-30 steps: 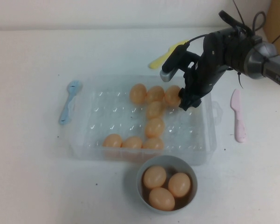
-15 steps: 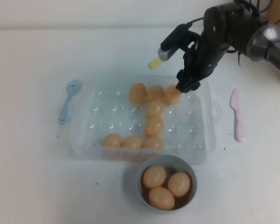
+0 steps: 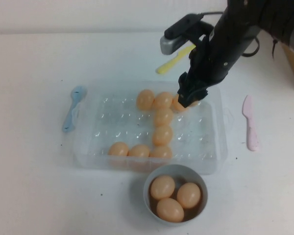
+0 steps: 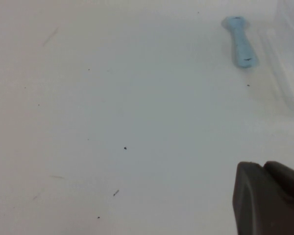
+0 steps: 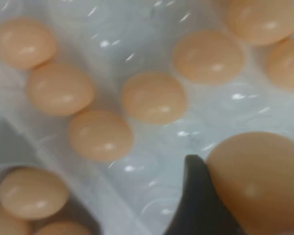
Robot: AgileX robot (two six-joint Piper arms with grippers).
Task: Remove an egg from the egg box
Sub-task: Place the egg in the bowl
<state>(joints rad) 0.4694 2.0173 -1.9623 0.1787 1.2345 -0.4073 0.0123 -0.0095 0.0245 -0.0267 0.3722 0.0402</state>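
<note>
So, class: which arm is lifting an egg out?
Right. The right end effector holds an egg above the egg box; the left end effector is over bare table.

A blue spoon [image 3: 72,106] lies on the white table [image 3: 29,186], just left of the clear tray. A yellow utensil [image 3: 172,61] lies behind it, a pink one [image 3: 250,122] to its right. In front stands a grey bowl [image 3: 152,176] holding three eggs [image 3: 175,196].
</note>
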